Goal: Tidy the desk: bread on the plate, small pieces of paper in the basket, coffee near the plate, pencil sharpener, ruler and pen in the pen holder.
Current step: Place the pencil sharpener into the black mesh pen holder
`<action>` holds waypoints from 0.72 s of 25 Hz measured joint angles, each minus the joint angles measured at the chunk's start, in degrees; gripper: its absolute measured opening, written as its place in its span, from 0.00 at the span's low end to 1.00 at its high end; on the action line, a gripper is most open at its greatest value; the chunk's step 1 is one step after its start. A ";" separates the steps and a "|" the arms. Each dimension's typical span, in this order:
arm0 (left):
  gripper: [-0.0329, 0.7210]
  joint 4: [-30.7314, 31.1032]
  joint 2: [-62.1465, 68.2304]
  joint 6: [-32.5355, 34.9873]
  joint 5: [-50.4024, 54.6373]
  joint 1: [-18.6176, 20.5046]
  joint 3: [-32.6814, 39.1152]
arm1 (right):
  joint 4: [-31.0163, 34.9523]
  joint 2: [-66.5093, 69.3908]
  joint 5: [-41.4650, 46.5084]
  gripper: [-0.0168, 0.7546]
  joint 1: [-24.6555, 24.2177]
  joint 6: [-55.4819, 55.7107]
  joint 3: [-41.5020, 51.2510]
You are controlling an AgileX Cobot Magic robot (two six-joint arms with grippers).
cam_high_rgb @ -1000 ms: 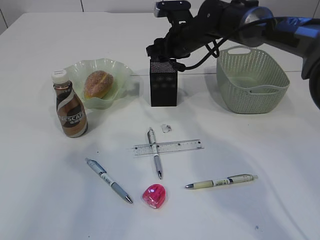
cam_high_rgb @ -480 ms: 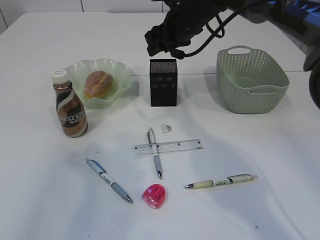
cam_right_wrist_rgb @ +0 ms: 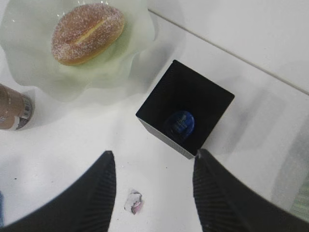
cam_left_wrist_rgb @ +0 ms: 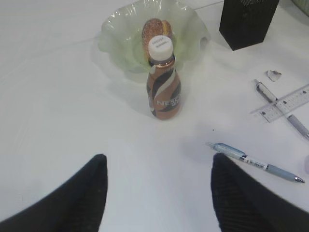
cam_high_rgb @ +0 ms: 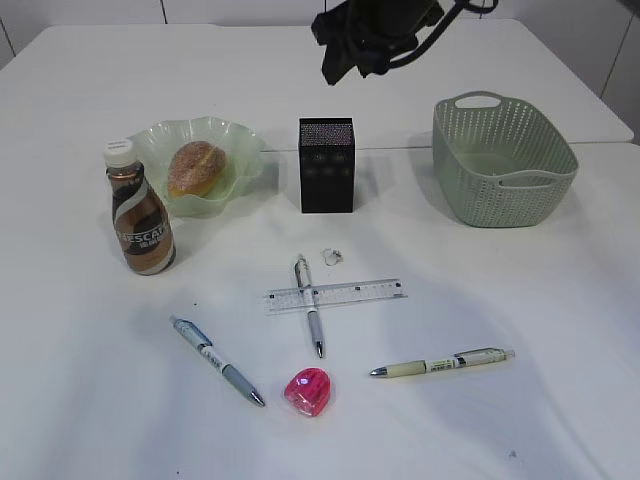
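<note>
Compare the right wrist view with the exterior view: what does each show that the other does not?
Only the right wrist view shows a blue object lying inside the pen holder. Only the exterior view shows the whole basket, ruler, pink sharpener and three pens. Both show the bread on the plate, the coffee and one paper scrap.

Bread (cam_high_rgb: 198, 166) on plate (cam_high_rgb: 236, 140), coffee (cam_high_rgb: 141, 215) upright beside it

Wall (cam_high_rgb: 80, 10): white panels with dark seams, far left, at the back.
Speck (cam_high_rgb: 513, 455): tiny, dark, near right.
</note>
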 joint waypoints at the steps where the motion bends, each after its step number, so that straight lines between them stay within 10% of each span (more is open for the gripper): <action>1: 0.67 0.00 0.00 0.00 0.79 0.00 0.00 | -0.41 -1.52 0.00 0.55 0.00 0.50 0.85; 18: 0.67 -2.77 0.00 0.00 6.14 0.00 0.00 | -1.29 -31.09 0.27 0.55 0.80 11.54 35.02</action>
